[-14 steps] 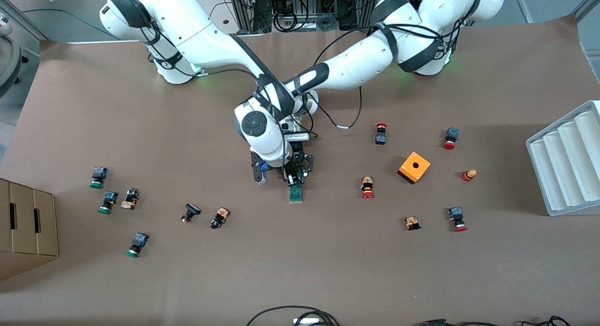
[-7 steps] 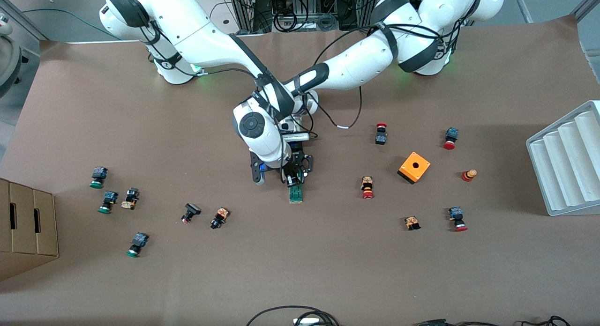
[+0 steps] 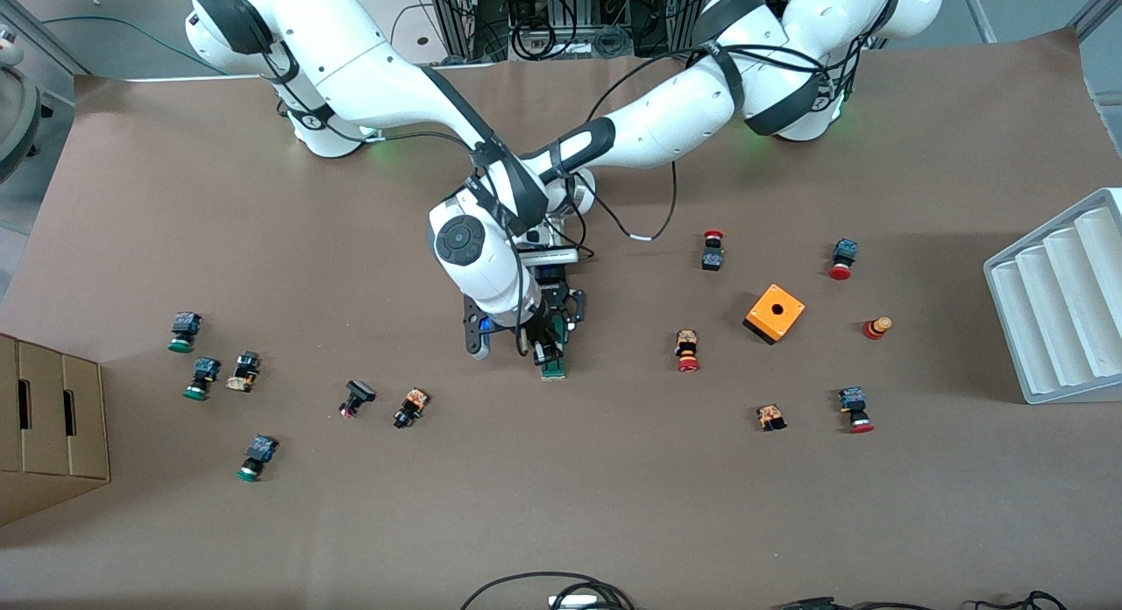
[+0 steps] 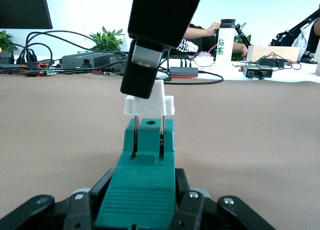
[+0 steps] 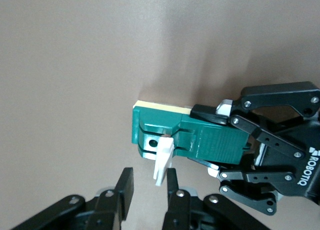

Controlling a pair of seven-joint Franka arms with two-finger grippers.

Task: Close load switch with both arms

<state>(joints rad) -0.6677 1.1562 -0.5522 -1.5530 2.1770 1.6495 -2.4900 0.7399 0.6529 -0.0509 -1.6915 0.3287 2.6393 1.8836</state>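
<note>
Load switch [image 3: 553, 365] lies mid-table, long axis toward the front camera, left gripper [image 5: 235, 150] clamped on its base end; right gripper [image 3: 542, 347] directly above, jaws narrowly apart astride the upright white lever [image 4: 149, 98], grip unconfirmed, next close jaws on the lever.

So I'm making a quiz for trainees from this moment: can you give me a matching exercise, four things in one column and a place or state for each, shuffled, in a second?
Things
1. load switch
2. white lever
3. left gripper
4. orange box

Places or states
A. on the table toward the left arm's end, touched by nothing
B. shut on the green body
C. standing up from the green body, at the right gripper's fingers
D. lying on the table mid-table, clamped at one end

Pairs: 1-D, 2-C, 3-B, 4-A
</note>
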